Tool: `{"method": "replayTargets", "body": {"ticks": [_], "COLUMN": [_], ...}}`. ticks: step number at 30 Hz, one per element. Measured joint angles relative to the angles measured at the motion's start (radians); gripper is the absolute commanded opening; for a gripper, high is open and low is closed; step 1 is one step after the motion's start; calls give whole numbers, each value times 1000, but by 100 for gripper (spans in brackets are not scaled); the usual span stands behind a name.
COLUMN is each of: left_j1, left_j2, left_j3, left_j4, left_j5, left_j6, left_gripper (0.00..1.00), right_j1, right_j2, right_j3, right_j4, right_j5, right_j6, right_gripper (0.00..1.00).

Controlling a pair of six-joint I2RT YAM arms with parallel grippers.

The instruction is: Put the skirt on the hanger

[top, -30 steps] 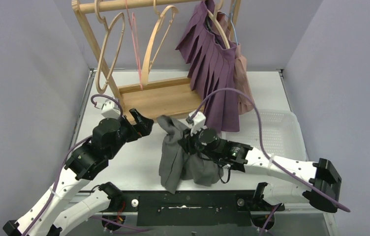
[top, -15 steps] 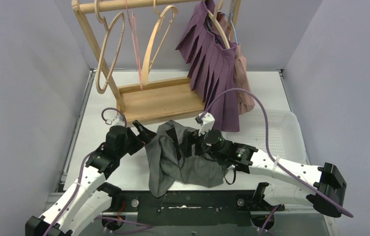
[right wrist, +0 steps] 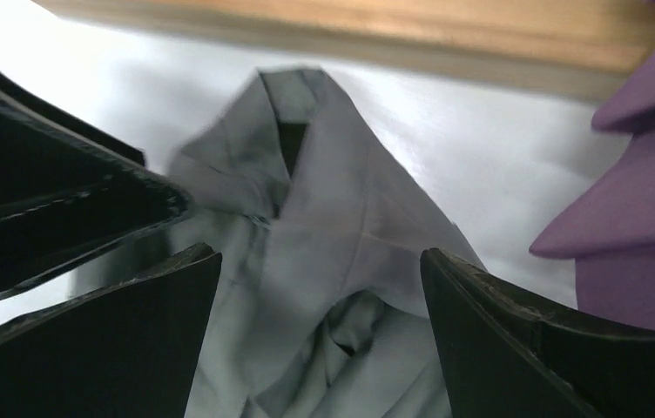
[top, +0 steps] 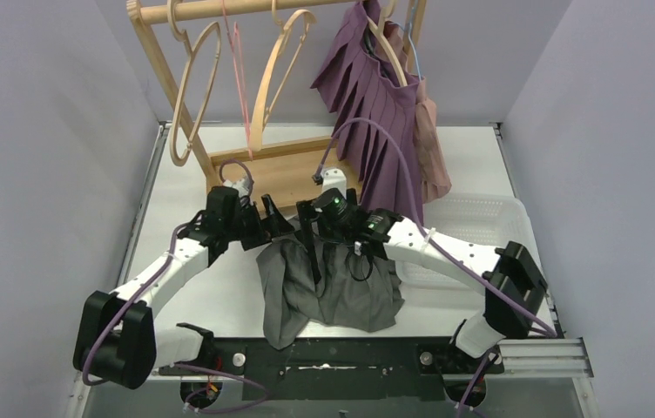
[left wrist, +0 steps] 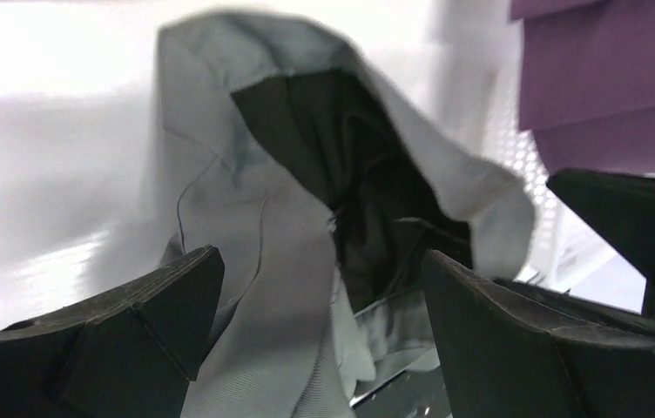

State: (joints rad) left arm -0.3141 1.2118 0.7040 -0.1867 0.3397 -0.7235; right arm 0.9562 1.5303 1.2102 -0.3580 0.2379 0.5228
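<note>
The grey skirt [top: 328,292] lies crumpled on the table near the front edge, its dark lining showing. My left gripper [top: 277,221] hovers open just above its back left edge, and my right gripper [top: 309,223] hovers open right beside it. Neither holds anything. In the left wrist view the skirt [left wrist: 263,252] fills the space below the open gripper [left wrist: 320,322]. The right wrist view shows the skirt [right wrist: 341,235] under the spread gripper [right wrist: 320,335]. Empty wooden hangers [top: 193,91] hang on the rack at the back left.
The wooden rack's base [top: 285,174] sits just behind both grippers. A purple pleated skirt [top: 381,131] and a pink garment [top: 431,131] hang at the rack's right end. A thin pink hanger [top: 239,74] hangs between the wooden ones. A white basket [top: 481,231] stands right.
My right gripper opened and let go of the grey skirt, which dropped from a raised bunch into a flat heap. Both arms moved back toward the rack base.
</note>
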Motion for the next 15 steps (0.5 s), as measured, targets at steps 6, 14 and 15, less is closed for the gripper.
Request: {"method": "replayTargets", "body": {"ticks": [6,14,15], "left_j1": [-26,-32,-26], "left_j2": [91,76,57], "left_j3": [-23,-49,-45], "left_j4": [-59,-171,-192], "left_j5": [65,34,22], "left_j6": [56,111,119], "left_gripper": [57,0,0], "right_j1": [-24,-101,-106], "right_j2": [63,-32,-52], "right_j3": [-43,-91,-90], "right_j4": [-104,-172,-180], "right_j5": [6,25,27], "right_j6": [11,45,47], "right_gripper": [44,0,0]}}
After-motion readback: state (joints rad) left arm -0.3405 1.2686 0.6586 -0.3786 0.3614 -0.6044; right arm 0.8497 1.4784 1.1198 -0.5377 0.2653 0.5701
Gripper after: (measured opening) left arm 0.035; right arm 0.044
